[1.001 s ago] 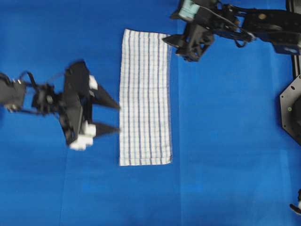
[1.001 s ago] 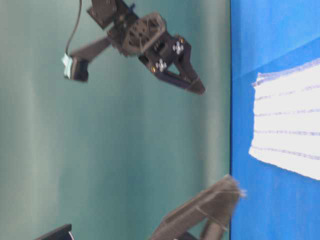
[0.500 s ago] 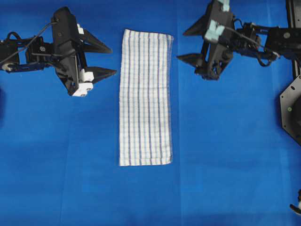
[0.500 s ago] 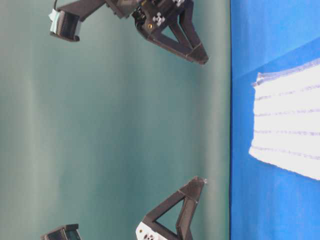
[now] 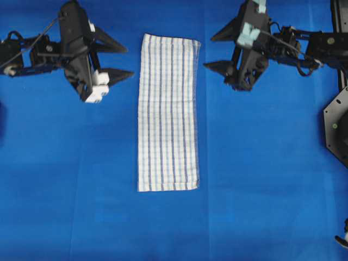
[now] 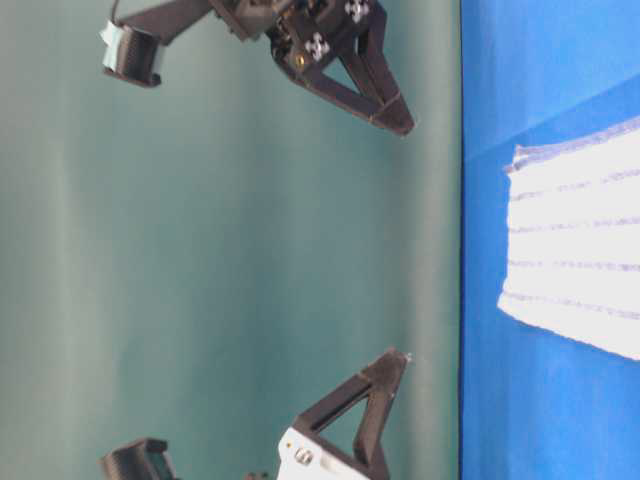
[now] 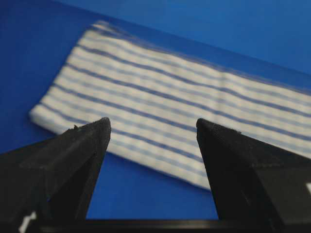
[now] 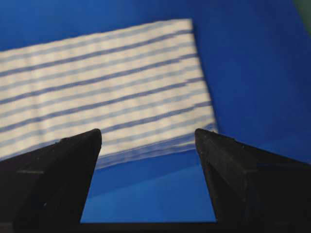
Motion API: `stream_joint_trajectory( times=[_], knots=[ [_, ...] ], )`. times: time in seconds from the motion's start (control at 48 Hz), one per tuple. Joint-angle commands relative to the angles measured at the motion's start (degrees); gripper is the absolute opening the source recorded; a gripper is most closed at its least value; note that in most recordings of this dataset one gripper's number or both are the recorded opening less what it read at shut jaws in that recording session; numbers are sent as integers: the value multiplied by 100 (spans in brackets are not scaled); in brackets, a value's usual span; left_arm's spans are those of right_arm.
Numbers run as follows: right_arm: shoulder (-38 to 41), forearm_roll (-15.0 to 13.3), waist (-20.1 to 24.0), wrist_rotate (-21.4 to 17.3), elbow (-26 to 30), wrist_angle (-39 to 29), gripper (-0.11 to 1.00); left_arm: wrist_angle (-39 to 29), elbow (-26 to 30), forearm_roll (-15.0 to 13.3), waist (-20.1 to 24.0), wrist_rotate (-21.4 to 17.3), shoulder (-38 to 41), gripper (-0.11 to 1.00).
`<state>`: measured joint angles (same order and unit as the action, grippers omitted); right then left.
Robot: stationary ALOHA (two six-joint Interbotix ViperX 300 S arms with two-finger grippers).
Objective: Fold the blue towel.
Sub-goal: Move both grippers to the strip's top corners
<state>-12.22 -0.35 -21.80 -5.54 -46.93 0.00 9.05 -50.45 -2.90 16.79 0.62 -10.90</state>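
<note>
The blue towel (image 5: 168, 111), a white cloth with thin blue stripes, lies flat as a long narrow strip in the middle of the blue sheet. It also shows in the left wrist view (image 7: 184, 97), the right wrist view (image 8: 102, 82) and the table-level view (image 6: 580, 250). My left gripper (image 5: 128, 61) is open and empty, raised to the left of the towel's far end. My right gripper (image 5: 209, 52) is open and empty, raised to the right of that end. Neither touches the towel.
A plain blue sheet (image 5: 261, 179) covers the table. A black arm base (image 5: 337, 125) stands at the right edge. In the table-level view both grippers hang in front of a green wall (image 6: 200, 250), well above the sheet.
My left gripper swung from beside the towel's middle up to its far end. My right gripper pulled back from the towel's far right corner and opened. The towel has not moved.
</note>
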Motion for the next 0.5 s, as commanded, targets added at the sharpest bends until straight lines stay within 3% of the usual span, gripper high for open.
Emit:
stream_joint_trajectory(
  times=[0.0, 0.167, 0.48],
  knots=[
    [97, -9, -193, 9, 193, 123, 82, 79, 211, 26, 237, -70, 105, 66],
    [615, 0, -457, 9, 299, 439, 82, 211, 439, 26, 615, -272, 694, 66],
    [1547, 26, -677, 9, 624, 888, 82, 853, 800, 26, 1081, -316, 1819, 66]
  ],
)
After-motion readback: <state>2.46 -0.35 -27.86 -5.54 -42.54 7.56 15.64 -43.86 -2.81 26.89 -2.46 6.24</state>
